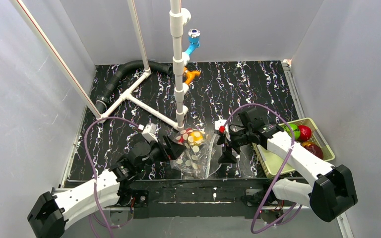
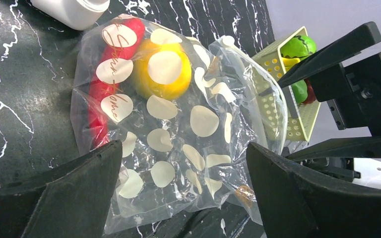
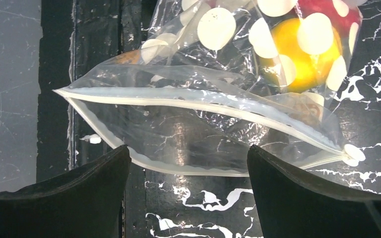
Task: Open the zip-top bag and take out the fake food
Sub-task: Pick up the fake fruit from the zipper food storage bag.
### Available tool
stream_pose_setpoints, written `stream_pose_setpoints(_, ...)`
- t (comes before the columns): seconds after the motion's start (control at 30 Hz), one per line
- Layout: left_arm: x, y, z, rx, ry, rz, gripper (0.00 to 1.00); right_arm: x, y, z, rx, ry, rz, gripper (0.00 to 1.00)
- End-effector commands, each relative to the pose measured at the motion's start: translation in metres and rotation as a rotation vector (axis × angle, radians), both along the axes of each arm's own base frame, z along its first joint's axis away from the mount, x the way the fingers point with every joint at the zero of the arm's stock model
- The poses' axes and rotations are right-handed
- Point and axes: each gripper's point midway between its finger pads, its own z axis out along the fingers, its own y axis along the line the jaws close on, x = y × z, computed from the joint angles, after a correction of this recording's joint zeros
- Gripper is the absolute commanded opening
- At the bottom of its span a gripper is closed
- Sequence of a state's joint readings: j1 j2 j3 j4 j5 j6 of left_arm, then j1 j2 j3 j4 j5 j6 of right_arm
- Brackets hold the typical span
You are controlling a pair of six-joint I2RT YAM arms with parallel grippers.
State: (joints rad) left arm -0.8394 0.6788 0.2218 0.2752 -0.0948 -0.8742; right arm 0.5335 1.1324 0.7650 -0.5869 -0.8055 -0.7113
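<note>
- Showed the bag (image 1: 194, 151) lying on the dark marbled bench (image 1: 258, 84), near its front edge, between the two hands.
- Showed fake food (image 2: 161, 69) inside the bag's far end, one yellow piece and one red, visible through the dotted face.
- Showed the mouth (image 3: 203, 134) gaping, zip strips parted, on the side facing the right hand.
- Showed the left hand (image 1: 178, 148) spread wide at the bag's left side, fingers (image 2: 54, 198) flanking the crinkled plastic, clamped on nothing.
- Showed the right hand (image 1: 224, 148) likewise spread wide, just short of the mouth, gripping nothing.
- Showed a basket (image 1: 270, 161) at the bench's right edge, holding green and red pieces.
</note>
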Motion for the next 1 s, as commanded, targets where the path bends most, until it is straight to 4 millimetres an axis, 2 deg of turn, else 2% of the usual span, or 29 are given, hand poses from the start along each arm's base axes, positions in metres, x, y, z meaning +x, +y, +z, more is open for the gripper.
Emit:
stream_pose_setpoints(0.0, 0.011, 0.001, -0.001, 0.016, -0.047, 0.032, 0.94, 0.015, 0.009, 0.009, 0.022, -0.047, -0.048, 0.92)
stream_pose_setpoints(0.4, 0.029, -0.007, 0.0, 0.049, -0.091, 0.048, 0.89, 0.013, 0.016, -0.013, -0.038, -0.034, -0.047, 0.76)
stream_pose_setpoints(0.8, 0.035, -0.024, -0.011, 0.052, -0.076, 0.008, 0.84, 0.016, 0.024, -0.02, -0.058, -0.002, -0.068, 0.73)
stream_pose_setpoints(0.97, 0.041, -0.029, -0.015, 0.085, -0.08, -0.004, 0.78, 0.022, 0.027, -0.023, -0.074, 0.006, -0.099, 0.73)
